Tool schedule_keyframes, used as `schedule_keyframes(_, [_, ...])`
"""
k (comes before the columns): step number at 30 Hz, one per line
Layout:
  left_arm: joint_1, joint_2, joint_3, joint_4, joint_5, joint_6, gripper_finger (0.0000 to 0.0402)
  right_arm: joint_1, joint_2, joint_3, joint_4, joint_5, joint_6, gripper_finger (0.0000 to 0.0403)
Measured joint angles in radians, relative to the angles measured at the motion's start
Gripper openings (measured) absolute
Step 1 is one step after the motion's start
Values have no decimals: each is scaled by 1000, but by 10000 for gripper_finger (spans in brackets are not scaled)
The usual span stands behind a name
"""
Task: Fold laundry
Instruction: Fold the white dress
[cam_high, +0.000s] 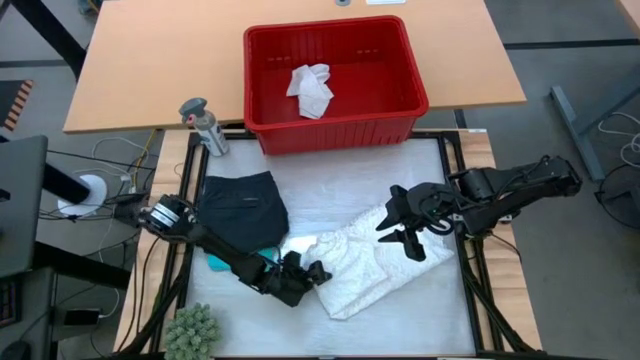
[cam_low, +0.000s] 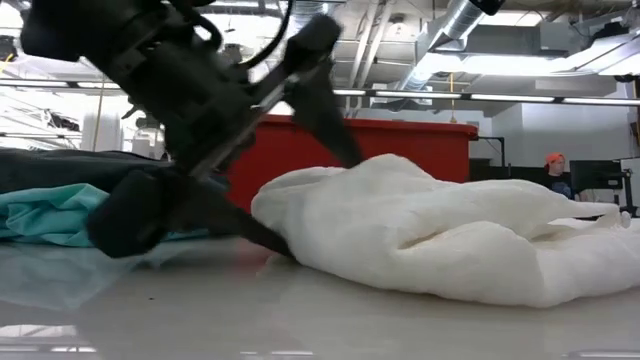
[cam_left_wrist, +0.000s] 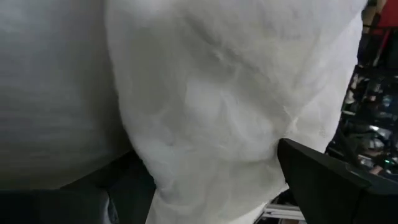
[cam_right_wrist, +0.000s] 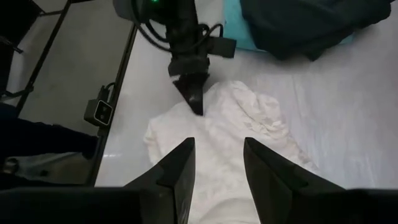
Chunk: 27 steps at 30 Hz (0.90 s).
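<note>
The white garment (cam_high: 372, 262) lies crumpled at the middle of the table. The left gripper (cam_high: 312, 275), jaws wide, should close on its near-left edge; the right gripper (cam_high: 407, 228) hovers half-open, empty.

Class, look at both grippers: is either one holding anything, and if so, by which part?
Neither clearly holds anything. The left gripper is open against the near-left edge of the white garment, not closed on it. The right gripper hovers open above its far end.
</note>
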Motion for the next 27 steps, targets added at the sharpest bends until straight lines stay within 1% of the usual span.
schedule_keyframes(4, [10,45,44,27,7,31,314,12,0,0,-5,1,1,163])
schedule_keyframes(6, [16,47,45,40,17,46,312,18,0,0,-6,1,1,163])
schedule_keyframes(9, [24,47,45,43,31,38,295,29,0,0,-17,23,42,159])
schedule_keyframes(11, [25,48,45,41,31,18,265,40,0,0,-42,53,80,149])
schedule_keyframes(13, [25,48,46,35,35,13,219,53,0,0,-91,98,119,133])
schedule_keyframes(16, [24,48,46,34,28,24,127,73,2,0,-181,184,208,100])
schedule_keyframes(18, [24,50,45,59,20,49,59,88,10,0,-212,221,255,68])
schedule_keyframes(19, [23,51,44,77,15,63,32,98,18,0,-221,234,268,48])
schedule_keyframes(20, [22,48,43,91,13,71,20,108,26,0,-224,240,275,27])
schedule_keyframes(21, [20,41,43,99,11,70,17,116,38,0,-221,250,277,18])
schedule_keyframes(24, [15,-5,42,93,8,90,14,144,78,0,-221,298,285,16])
schedule_keyframes(27, [2,-77,44,69,1,114,10,154,131,0,-222,310,285,16])
